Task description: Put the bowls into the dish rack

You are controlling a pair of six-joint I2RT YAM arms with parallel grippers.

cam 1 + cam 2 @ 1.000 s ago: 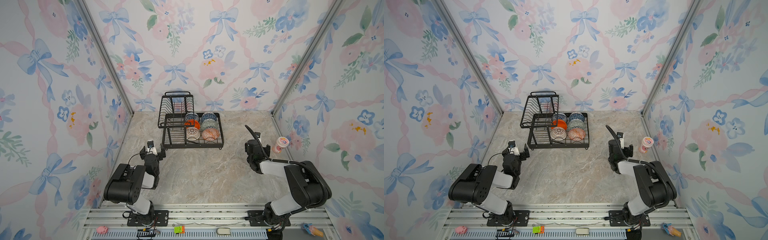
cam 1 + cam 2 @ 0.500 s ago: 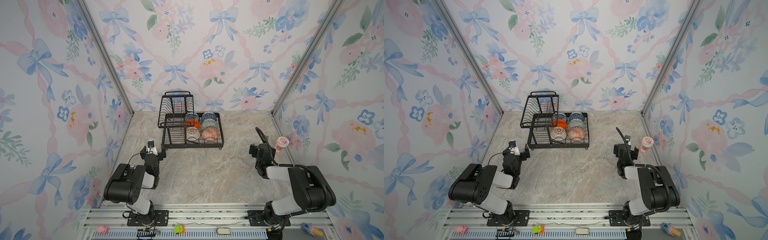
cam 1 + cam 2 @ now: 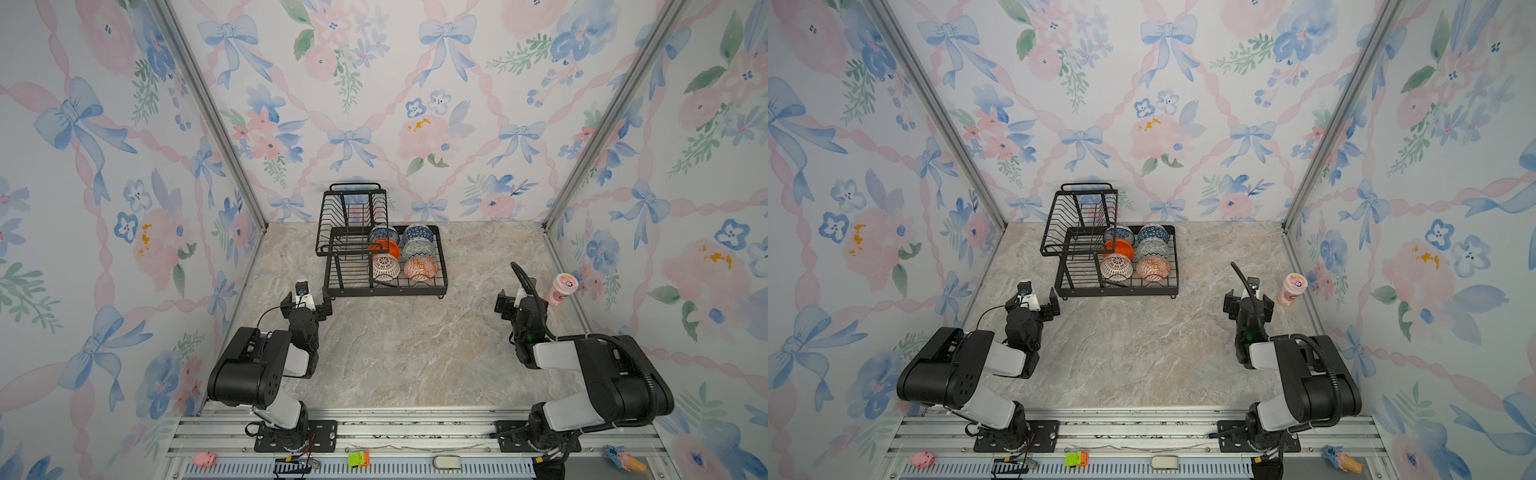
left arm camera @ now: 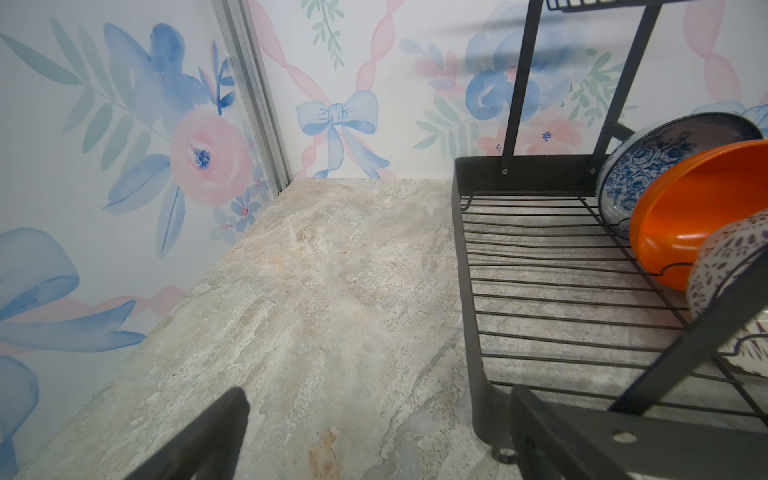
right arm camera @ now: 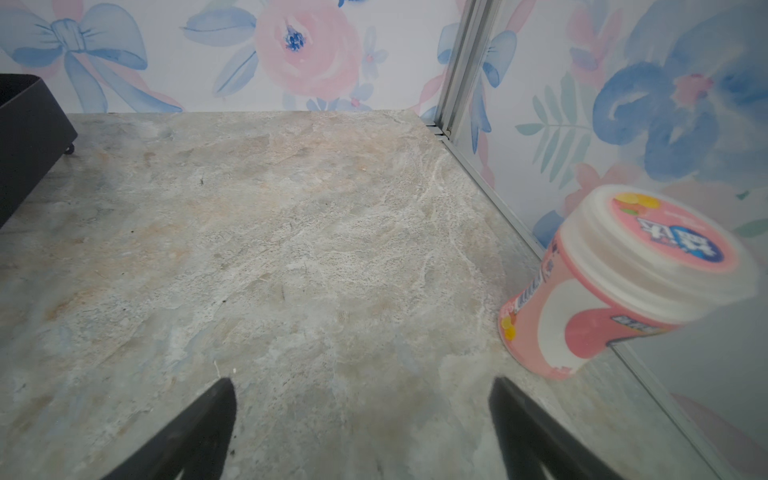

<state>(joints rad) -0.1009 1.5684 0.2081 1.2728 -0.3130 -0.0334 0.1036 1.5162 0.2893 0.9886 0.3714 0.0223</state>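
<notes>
In the base tray of the black wire dish rack, placed at the back of the table, six bowls are held, tilted on edge in two rows. In the left row are the blue-white floral bowl, the plain orange bowl and the white bowl with dark lines; in the right row, the blue geometric bowl, the pale green bowl and the orange-white bowl. The left gripper and the right gripper are spread wide, and nothing is grasped.
</notes>
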